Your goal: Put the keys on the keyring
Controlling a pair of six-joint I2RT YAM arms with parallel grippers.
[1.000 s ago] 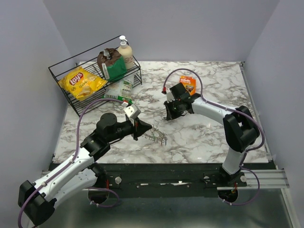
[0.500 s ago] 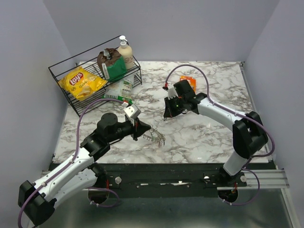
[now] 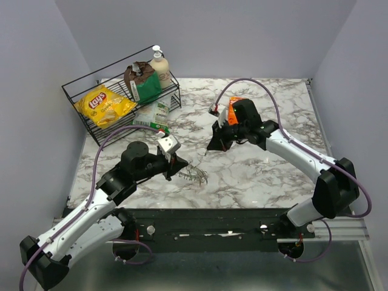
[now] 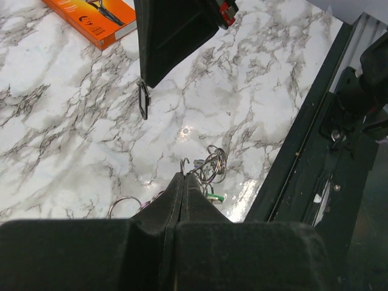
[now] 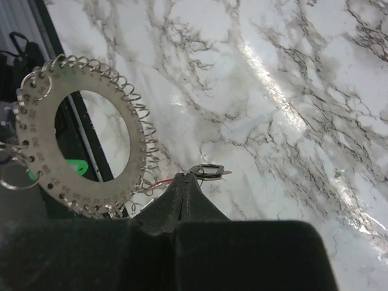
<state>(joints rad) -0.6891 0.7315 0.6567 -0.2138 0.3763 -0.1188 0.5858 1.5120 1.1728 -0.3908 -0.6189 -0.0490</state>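
Keyring [image 3: 195, 176] in left pincer [image 3: 182, 165], key [image 4: 143, 100] in right pincer [image 3: 210, 147], box [image 4: 91, 18] behind

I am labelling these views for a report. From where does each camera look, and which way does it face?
Top external: above and behind the robot, looking down on the table; the left arm and right arm show.
Left wrist: on the left arm, facing the right tool across the table; the shut left tool fills the bottom.
Right wrist: on the right arm, facing the keyring; the right tool pinches a key below.
Shared: both wrist views show the key and keyring.
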